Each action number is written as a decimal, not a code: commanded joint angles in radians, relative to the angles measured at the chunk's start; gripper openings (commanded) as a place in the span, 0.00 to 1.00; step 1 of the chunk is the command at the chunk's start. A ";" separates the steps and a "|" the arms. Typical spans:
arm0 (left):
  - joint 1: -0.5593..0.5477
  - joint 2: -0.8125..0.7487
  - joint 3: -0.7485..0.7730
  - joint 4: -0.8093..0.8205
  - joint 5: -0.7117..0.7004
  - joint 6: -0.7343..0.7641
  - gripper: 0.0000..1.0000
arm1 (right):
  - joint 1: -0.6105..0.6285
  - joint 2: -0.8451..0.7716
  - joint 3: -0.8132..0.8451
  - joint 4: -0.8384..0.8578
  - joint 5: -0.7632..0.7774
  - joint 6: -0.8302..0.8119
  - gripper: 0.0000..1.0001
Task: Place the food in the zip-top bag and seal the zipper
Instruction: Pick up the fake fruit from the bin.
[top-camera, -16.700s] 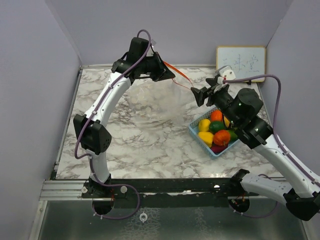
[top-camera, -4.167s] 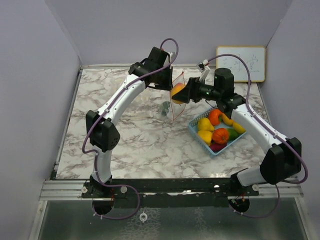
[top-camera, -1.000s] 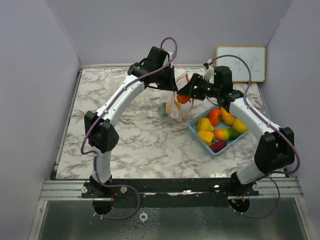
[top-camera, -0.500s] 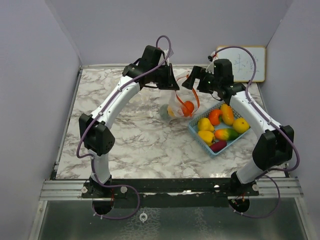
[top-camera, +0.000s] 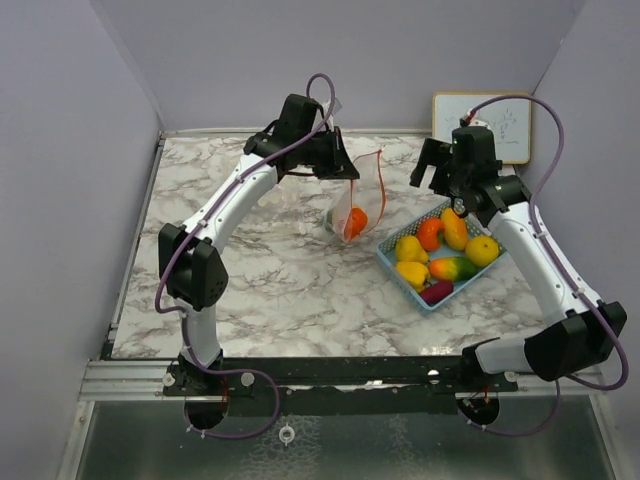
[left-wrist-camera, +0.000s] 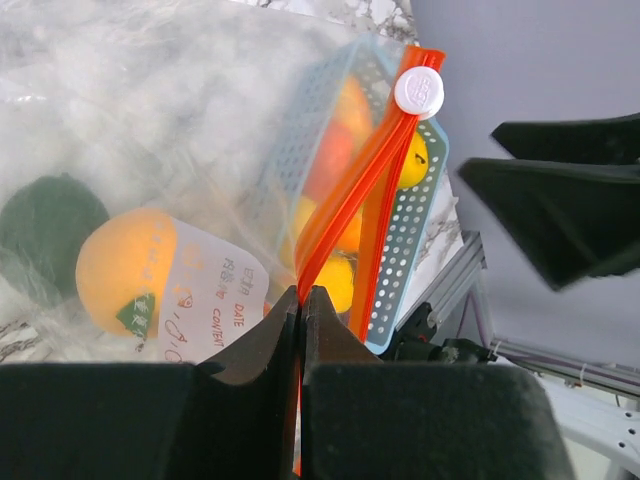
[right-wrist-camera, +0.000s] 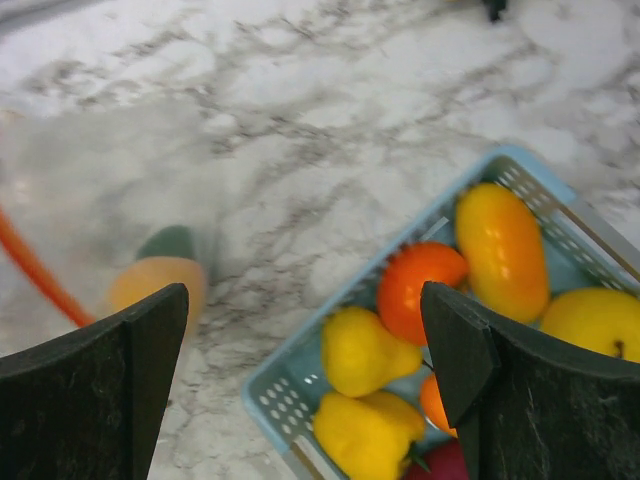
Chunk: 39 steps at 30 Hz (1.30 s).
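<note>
My left end effector (left-wrist-camera: 300, 318) is clamped on the orange zipper strip (left-wrist-camera: 345, 200) of the zip-top bag (top-camera: 368, 190), which hangs from it over the bench (top-camera: 260, 270). An orange fruit (top-camera: 356, 222) and a dark green piece (left-wrist-camera: 50, 220) lie at the bag's bottom. My right end effector (right-wrist-camera: 310, 380) is spread wide, holding nothing, above the light blue basket (top-camera: 386, 258). The basket sits at 4 o'clock from the bag and holds the other food (top-camera: 452, 268).

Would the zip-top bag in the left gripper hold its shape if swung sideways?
Probably not: the bag looks like thin film pinched only at its zipper by the left gripper, so it likely flops. The orange fruit at its bottom would probably make it swing.
</note>
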<state>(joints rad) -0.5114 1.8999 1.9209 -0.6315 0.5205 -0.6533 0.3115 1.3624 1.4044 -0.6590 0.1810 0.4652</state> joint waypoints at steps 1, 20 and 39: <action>0.011 -0.027 -0.007 0.086 0.063 -0.040 0.00 | -0.009 0.046 -0.108 -0.169 0.164 0.019 1.00; 0.043 -0.080 -0.064 0.064 0.039 -0.019 0.00 | -0.034 0.300 -0.252 -0.026 0.210 0.031 0.79; 0.048 -0.102 -0.096 0.052 0.034 -0.015 0.00 | -0.052 0.107 -0.230 -0.109 0.119 -0.045 0.18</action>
<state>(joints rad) -0.4648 1.8580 1.8412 -0.5827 0.5468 -0.6788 0.2661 1.6249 1.1194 -0.6693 0.3737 0.4351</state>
